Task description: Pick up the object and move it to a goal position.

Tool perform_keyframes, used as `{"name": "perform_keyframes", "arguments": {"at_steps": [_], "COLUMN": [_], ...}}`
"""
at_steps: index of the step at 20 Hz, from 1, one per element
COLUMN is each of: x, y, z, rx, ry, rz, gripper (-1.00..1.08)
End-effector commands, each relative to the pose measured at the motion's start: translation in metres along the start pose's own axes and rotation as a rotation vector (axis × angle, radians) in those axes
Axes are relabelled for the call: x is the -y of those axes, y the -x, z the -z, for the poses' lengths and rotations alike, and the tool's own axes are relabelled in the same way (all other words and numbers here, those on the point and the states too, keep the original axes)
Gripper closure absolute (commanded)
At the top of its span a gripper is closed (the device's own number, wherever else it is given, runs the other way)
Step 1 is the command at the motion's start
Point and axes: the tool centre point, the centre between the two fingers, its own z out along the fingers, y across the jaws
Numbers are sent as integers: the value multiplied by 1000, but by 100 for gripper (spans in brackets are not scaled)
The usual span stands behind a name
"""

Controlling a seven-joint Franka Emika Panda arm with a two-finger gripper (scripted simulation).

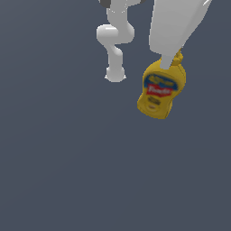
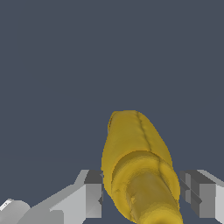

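The object, a yellow mustard bottle (image 1: 161, 89) with a blue-and-red label, hangs tilted in the exterior view's upper right, cap end up at the gripper. My gripper (image 1: 173, 62) comes down from the top edge and is shut on the bottle near its cap; one pale finger (image 1: 168, 61) crosses in front of the bottle's shoulder. In the wrist view the bottle (image 2: 135, 162) runs lengthwise between the two grey fingers (image 2: 92, 194), with both pads against its sides, and my gripper (image 2: 142, 197) is closed around it. The bottle's label does not show in the wrist view.
White arm links (image 1: 115, 40) curve down at the top centre of the exterior view, ending in a rounded base (image 1: 115, 74). Plain dark grey-blue ground (image 1: 67, 158) fills everything else. No goal marker shows.
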Motion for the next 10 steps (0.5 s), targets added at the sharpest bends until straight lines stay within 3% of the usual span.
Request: {"name": "perform_keyframes", "arguments": {"at_steps": [1,10], "x": [1,1], "y": [-1,-3], "z": [8,12], "rx": [-6,-6], "ry": [7,7], "rz": [0,0], "gripper": [108,108]}}
